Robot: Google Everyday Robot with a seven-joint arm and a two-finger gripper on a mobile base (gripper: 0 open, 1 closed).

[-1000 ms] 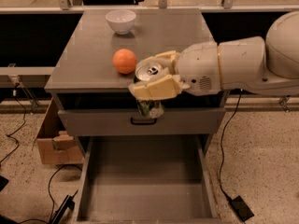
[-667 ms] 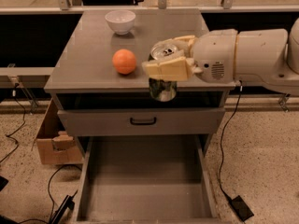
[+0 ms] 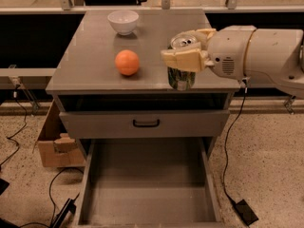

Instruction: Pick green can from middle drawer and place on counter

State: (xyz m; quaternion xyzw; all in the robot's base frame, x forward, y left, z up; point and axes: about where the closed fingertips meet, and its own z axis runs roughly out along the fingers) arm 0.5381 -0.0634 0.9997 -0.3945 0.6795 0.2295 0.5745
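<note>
Gripper clamped on the green can, over the counter's front edge
The gripper [image 3: 184, 51] has its tan fingers [image 3: 183, 60] closed around the upright green can [image 3: 180, 77], the silver top showing between them; the counter [image 3: 90, 51] lies right beneath, though contact cannot be told. The orange ball [image 3: 127, 62] sits near, on the side away from the arm, and the white bowl [image 3: 123, 21] beyond it. The middle drawer [image 3: 147, 189] stands open well below the gripper
</note>
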